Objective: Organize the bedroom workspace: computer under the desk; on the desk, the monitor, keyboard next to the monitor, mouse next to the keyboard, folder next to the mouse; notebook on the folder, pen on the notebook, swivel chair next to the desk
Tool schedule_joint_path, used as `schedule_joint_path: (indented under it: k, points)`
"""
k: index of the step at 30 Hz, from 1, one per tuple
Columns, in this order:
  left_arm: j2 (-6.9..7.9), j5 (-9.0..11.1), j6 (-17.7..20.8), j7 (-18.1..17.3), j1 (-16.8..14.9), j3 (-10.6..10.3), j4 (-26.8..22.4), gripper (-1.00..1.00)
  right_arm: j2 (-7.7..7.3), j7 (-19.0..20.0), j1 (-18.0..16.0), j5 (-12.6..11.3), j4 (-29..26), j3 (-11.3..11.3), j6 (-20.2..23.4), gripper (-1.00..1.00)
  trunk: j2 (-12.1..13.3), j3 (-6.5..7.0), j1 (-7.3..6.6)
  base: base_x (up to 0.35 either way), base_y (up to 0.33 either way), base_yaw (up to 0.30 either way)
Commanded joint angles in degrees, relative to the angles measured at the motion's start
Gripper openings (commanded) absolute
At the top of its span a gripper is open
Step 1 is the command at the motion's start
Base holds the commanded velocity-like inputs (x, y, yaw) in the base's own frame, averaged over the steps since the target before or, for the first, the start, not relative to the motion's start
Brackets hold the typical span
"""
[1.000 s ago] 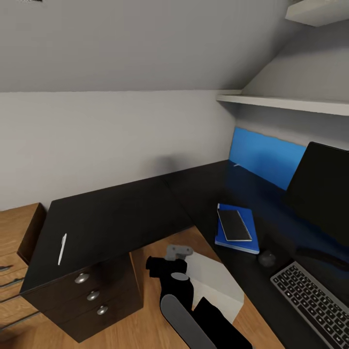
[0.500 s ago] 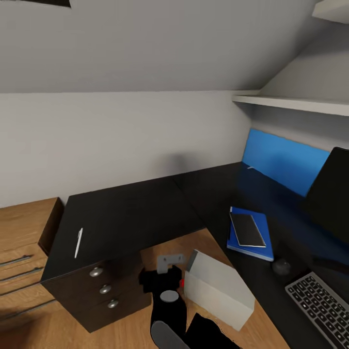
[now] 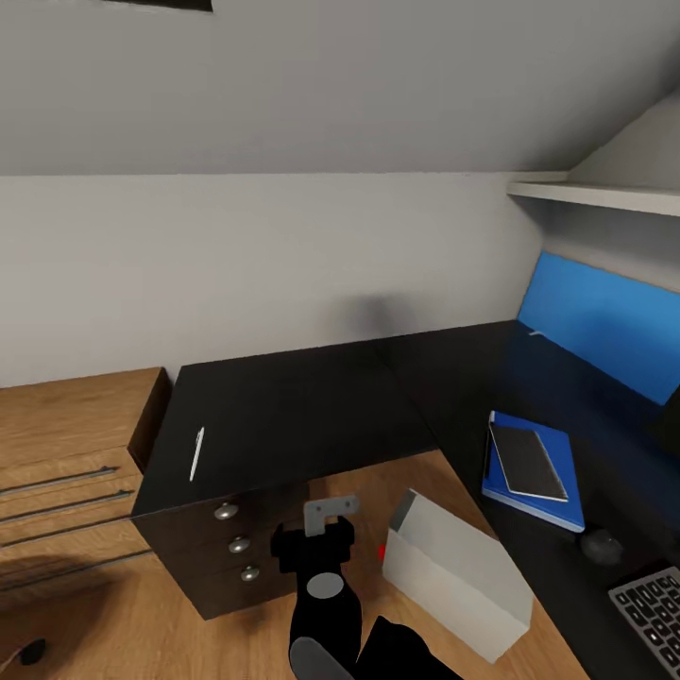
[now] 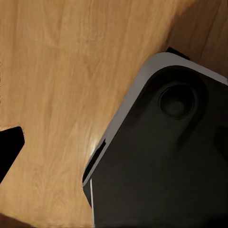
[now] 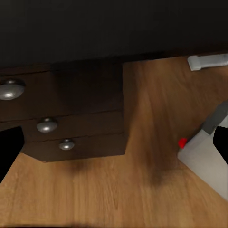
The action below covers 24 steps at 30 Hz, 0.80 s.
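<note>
One blue folder (image 3: pixel 552 472) bearing one dark notebook (image 3: pixel 527 460) lies on the black desk (image 3: pixel 312 406), one white pen (image 3: pixel 196 453) well apart above three drawer knobs (image 3: pixel 226 511); the computer (image 3: pixel 458 576) stands on the floor. Right gripper (image 5: pixel 114 152) spread; left gripper's (image 4: pixel 9 147) state cannot be told.

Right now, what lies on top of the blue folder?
A dark notebook lies on the folder, covering its middle; what it covers is hidden. The white pen lies apart on the desk.

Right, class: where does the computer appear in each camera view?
Head view: computer on the wooden floor, right of the dark drawers.
Right wrist view: computer with red mark, across the floor from the drawers.
Left wrist view: wooden floor beside a dark rounded body.
Shared landmark: the wooden floor.
</note>
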Motion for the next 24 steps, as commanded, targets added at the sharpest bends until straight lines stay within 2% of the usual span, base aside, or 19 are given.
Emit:
schedule_joint_path:
  k: [1,24]
  points:
    - [-0.11,0.5,-0.1,0.4,0.0,-0.5,0.4,1.0,0.01,-0.4,-0.1,-0.3,-0.1,0.1,0.5,1.0,0.0,-0.09,0.0,0.0,0.0,0.256]
    - [-0.38,0.5,0.0,0.4,0.0,-0.5,1.3,1.0,0.01,-0.5,-0.1,-0.1,1.2,0.0,0.4,1.0,0.0,-1.16,0.0,0.0,0.0,0.256]
